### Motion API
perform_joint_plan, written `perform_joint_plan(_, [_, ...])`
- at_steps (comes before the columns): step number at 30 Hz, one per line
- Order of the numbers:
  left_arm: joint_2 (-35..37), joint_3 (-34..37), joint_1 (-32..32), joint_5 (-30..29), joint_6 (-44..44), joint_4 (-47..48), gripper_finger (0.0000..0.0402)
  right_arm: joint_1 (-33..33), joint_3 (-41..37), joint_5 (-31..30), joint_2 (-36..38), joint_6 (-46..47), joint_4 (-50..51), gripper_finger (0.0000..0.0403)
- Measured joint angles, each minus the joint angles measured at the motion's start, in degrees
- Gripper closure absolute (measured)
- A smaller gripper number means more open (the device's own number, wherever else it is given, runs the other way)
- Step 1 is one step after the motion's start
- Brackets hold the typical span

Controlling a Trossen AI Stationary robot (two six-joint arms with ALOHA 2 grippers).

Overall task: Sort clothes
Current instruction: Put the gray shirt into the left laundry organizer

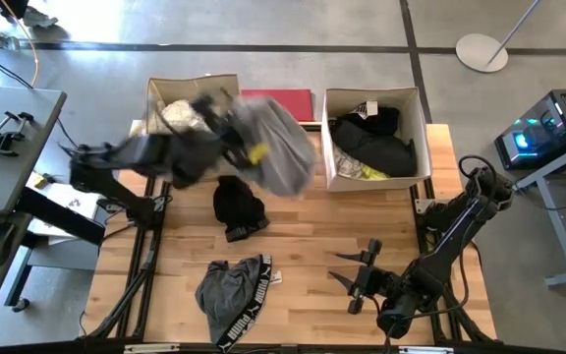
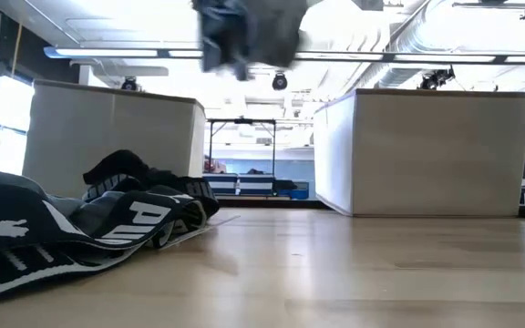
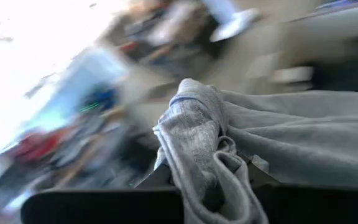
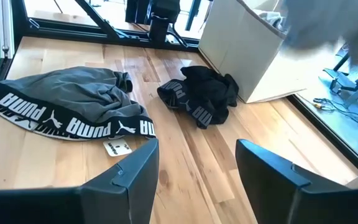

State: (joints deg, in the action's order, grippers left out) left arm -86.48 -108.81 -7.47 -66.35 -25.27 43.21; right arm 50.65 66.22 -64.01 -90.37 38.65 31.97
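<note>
My left gripper [image 1: 232,133] is shut on a light grey garment [image 1: 278,143], high above the table's far middle, between the two boxes; the garment also shows at the top of the low view [image 2: 244,32]. A black garment [image 1: 237,208] lies on the table at its middle. A grey garment with a PUMA waistband [image 1: 232,293] lies near the front edge. My right gripper [image 4: 197,165] is open and empty, well above the table's near right part [image 1: 347,278]. The left box [image 1: 180,116] holds pale clothes, the right box [image 1: 373,138] black, white and yellow ones. My left gripper pinches a bunched fold of the grey garment [image 3: 197,143] between its two fingers; several layers bulge out around the fingers. The garment is lifted clear of the table and streams away from the gripper toward the right box.
A flat red board [image 1: 281,101] lies between the two cardboard boxes at the far edge. A grey side table with clamps [image 1: 8,138] stands left of the work table. Bare wood shows on the table's right half in front of the right box.
</note>
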Motion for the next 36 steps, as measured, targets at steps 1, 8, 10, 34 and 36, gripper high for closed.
perform_joint_plan(1, [1.04,-0.66,1.63,-2.86,-1.4,-0.04,0.0386,0.0,0.0,0.0,0.0,-0.01,0.05,0.0202])
perform_joint_plan(8, [5.91,-1.08,21.93,4.71,9.45,13.58,0.0385,0.0,0.0,-0.02,0.0,0.04,0.15,0.0201])
perform_joint_plan(10, [5.71,-0.64,28.53,13.79,19.27,22.15,0.0385,0.0,0.0,-0.02,0.0,0.08,0.17,0.0201])
perform_joint_plan(34, [-9.67,40.44,50.22,77.56,25.31,-3.36,0.0371,0.0,-0.02,-0.04,-3.78,1.62,0.35,0.0202])
perform_joint_plan(36, [-8.19,37.75,50.36,77.65,24.98,0.05,0.0359,0.0,-0.02,-0.21,-3.78,1.55,0.36,0.0202])
